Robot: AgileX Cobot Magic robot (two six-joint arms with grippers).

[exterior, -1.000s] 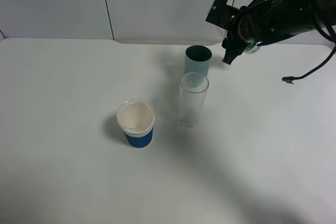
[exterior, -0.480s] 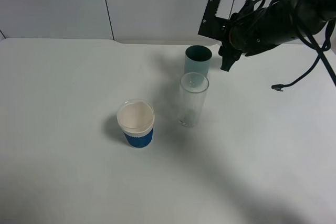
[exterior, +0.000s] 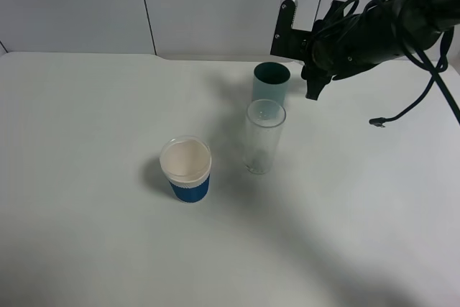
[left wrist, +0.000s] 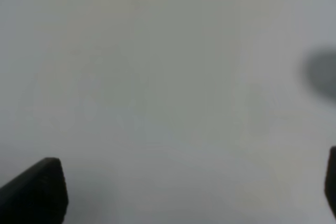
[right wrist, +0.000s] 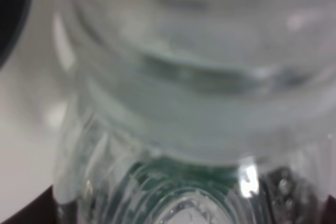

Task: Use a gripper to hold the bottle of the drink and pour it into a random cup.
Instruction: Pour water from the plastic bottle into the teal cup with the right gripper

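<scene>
Tumbler (exterior: 264, 138) before cup (exterior: 271, 84) — paper cup (exterior: 186, 172) front-left; gripper (exterior: 315, 80) right of cup.

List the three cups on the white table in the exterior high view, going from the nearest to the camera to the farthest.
First the blue-sleeved white paper cup, then the tall clear glass tumbler, then the plain teal-green cylindrical cup.
</scene>
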